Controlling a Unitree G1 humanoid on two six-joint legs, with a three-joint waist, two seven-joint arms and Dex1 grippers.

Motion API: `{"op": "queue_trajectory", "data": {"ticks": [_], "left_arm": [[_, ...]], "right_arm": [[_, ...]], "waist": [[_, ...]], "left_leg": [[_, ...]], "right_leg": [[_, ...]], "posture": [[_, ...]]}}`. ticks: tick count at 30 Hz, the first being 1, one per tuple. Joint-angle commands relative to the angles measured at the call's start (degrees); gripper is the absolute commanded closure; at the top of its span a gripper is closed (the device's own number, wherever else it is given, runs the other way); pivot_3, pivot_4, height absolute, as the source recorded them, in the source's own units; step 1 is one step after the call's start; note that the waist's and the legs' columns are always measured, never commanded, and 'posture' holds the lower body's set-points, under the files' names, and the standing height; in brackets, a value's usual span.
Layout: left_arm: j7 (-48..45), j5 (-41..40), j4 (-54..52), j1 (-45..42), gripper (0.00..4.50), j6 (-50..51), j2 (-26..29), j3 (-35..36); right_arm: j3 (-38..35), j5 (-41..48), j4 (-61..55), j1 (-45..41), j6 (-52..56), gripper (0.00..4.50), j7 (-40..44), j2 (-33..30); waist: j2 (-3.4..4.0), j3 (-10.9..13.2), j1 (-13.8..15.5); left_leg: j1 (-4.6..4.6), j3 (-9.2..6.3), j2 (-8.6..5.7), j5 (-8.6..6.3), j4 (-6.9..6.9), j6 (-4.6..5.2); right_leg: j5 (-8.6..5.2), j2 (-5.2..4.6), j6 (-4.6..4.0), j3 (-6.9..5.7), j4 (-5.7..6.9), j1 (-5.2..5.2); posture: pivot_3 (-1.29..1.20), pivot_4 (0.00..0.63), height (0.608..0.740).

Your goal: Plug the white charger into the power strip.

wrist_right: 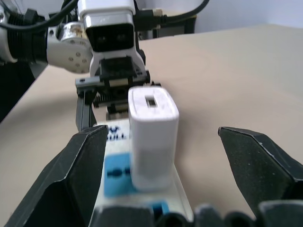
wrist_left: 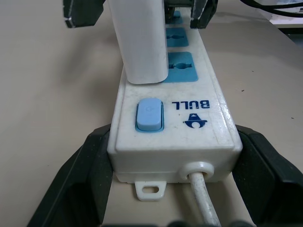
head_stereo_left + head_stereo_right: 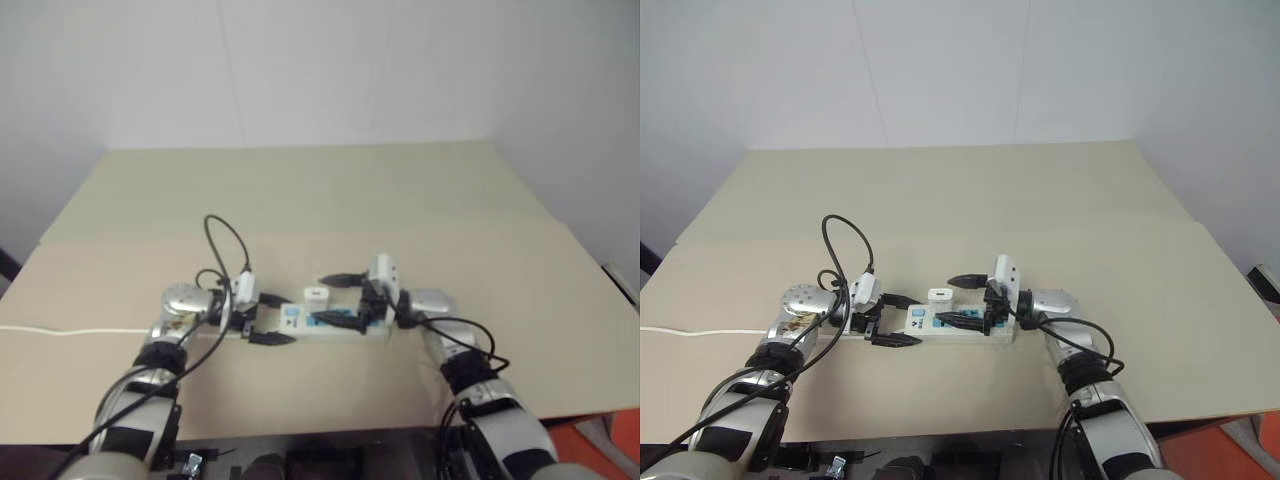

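The power strip (image 3: 292, 320), a long white bar with blue sockets, lies across the table in front of me. Its thin white cord (image 3: 70, 330) runs off to the left. The white charger (image 3: 316, 296) stands upright in the socket beside the strip's blue switch (image 2: 149, 114). My left gripper (image 3: 290, 318) is shut on the strip's cord end, one black finger (image 2: 80, 175) against each long side. My right gripper (image 1: 163, 142) comes from the other end and is open. Its fingers (image 1: 71, 175) flank the charger (image 1: 152, 137) with a clear gap on both sides.
The strip rests on a tan sheet (image 3: 520, 300) covering a beige table (image 3: 330, 180). The table ends at a white wall behind. Its right edge falls off near an orange object (image 3: 600, 440) at the lower right. Black cables (image 3: 225, 235) loop up from both wrists.
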Motion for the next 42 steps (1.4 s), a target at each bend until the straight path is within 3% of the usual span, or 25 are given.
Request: {"op": "queue_trajectory", "data": {"ticks": [1, 10, 23, 27, 34, 42], "left_arm": [[-0.8, -1.5, -1.7, -1.5, 1.23, -1.1, 0.6, 1.2], [-0.9, -1.5, -1.9, -1.1, 1.23, -1.3, 0.4, 1.1], [-0.7, -1.5, -2.2, -0.9, 1.23, -1.2, 0.2, 1.1], [-0.7, -1.5, -2.2, -0.8, 1.23, -1.2, 0.2, 1.1], [-0.6, -1.4, -2.3, -0.8, 1.23, -1.2, 0.2, 1.1], [-0.8, -1.3, -2.0, -1.1, 1.23, -1.3, 0.2, 1.1]], "right_arm": [[0.6, -1.1, -2.0, 2.7, 5.8, 0.04, 1.2, -3.1], [-1.1, 2.0, -19.3, -0.7, 21.8, 0.04, -3.1, -6.2], [2.8, 0.0, -22.9, -1.4, 21.7, 0.04, -5.4, -2.5], [3.3, -0.2, -21.3, -2.1, 21.8, 0.89, -6.1, -1.6], [3.7, -0.5, -19.6, -2.1, 20.4, 3.35, -5.0, -1.8], [3.7, -1.6, -17.3, -1.2, 13.2, 3.38, -3.3, -1.1]], "waist": [[0.0, 0.0, 0.0], [0.02, 0.1, -0.1], [0.03, 0.1, -0.1], [0.03, 0.1, -0.2], [0.03, 0.1, -0.2], [0.03, 0.1, -0.2]], "left_leg": [[-0.01, 0.0, 0.0, 0.0, -0.01, 0.0], [-0.29, 0.01, 0.02, 0.0, -0.02, 0.0], [-0.45, 0.02, 0.01, 0.0, -0.02, 0.0], [-0.45, 0.02, 0.01, 0.0, -0.02, 0.0], [-0.46, 0.02, 0.0, 0.0, -0.02, 0.0], [-0.48, 0.03, 0.0, 0.0, -0.02, 0.0]], "right_leg": [[0.0, 0.0, 0.0, 0.0, -0.04, 0.0], [0.01, 0.02, 0.0, 0.0, -0.23, -0.21], [0.01, 0.02, 0.0, -0.04, -0.22, -0.31], [0.01, 0.02, 0.0, -0.04, -0.22, -0.32], [0.01, 0.03, 0.0, -0.05, -0.23, -0.33], [0.01, 0.03, 0.0, -0.05, -0.23, -0.34]], "posture": [[0.0, 0.15, 0.74], [0.0, 0.15, 0.74], [0.0, 0.15, 0.74], [0.0, 0.15, 0.74], [0.0, 0.15, 0.74], [0.0, 0.15, 0.74]]}}
